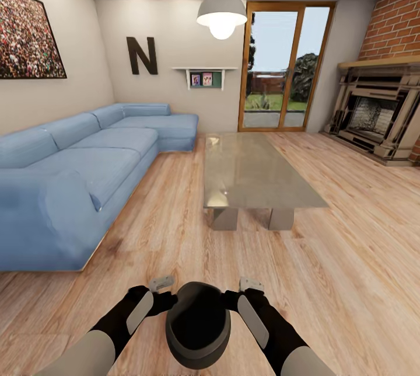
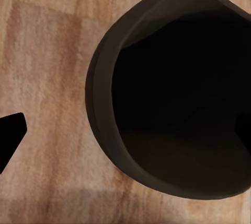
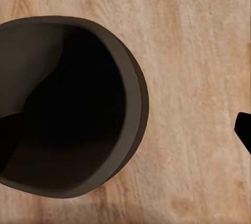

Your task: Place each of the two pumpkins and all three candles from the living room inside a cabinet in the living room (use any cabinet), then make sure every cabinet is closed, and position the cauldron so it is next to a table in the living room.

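Between both grippers, cauldron (image 1: 198, 324) standing on wood floor (image 1: 326, 282); left gripper (image 1: 166, 300) and right gripper (image 1: 231, 299) each straddle rim, table (image 1: 251, 174) ahead.

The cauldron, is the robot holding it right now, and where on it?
No: the cauldron is between both open grippers, left gripper and right gripper, each with one finger inside and one outside its rim, on opposite sides.

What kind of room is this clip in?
A living room, by the look of it: a blue sectional sofa along the wall, a low glass-topped coffee table on the wood floor, and a fireplace against a brick wall. The robot has a black cauldron between both arms.
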